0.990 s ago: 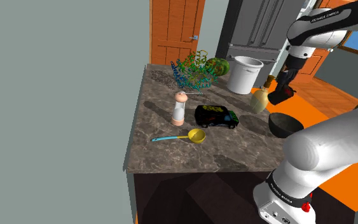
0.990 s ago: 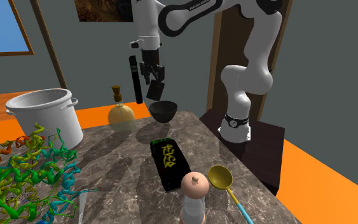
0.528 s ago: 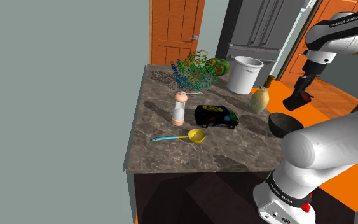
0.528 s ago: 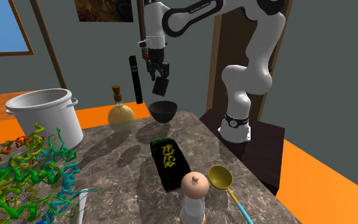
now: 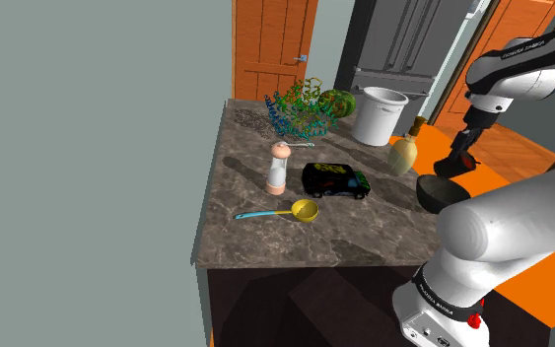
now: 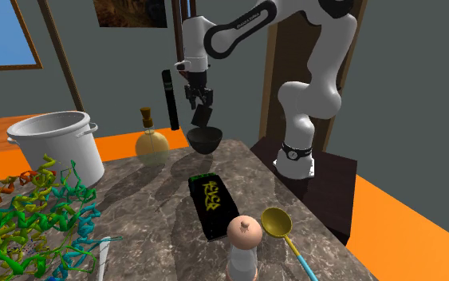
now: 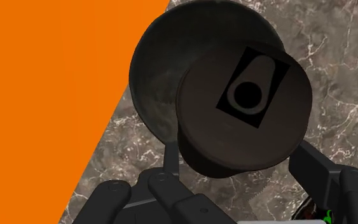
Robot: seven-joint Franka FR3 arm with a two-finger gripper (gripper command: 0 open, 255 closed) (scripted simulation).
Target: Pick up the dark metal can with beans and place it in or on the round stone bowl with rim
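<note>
My black gripper (image 6: 201, 105) is shut on a dark round can (image 6: 203, 117), which hangs just above the dark round bowl (image 6: 205, 140). The bowl (image 5: 442, 193) stands at the counter's corner nearest the stand, with the gripper (image 5: 458, 158) and can (image 5: 452, 165) over its far rim. In the wrist view the can's lid with its pull tab (image 7: 244, 118) sits clasped between the two fingers (image 7: 171, 160), and it overlaps the bowl (image 7: 171, 60) below it.
On the marble counter (image 5: 265, 237) lie a black toy van with yellow marks (image 5: 335, 180), a pale grinder (image 5: 277, 169), a yellow scoop (image 5: 302, 210), a tan bottle (image 5: 403, 150), a white pot (image 5: 378, 114) and a coloured wire tangle (image 5: 300, 110). Orange floor (image 7: 50, 95) lies beyond the counter edge by the bowl.
The arm carried the can away from the tan bottle toward the bowl, then lowered it until it hangs just above the bowl. The grip stayed shut throughout.
</note>
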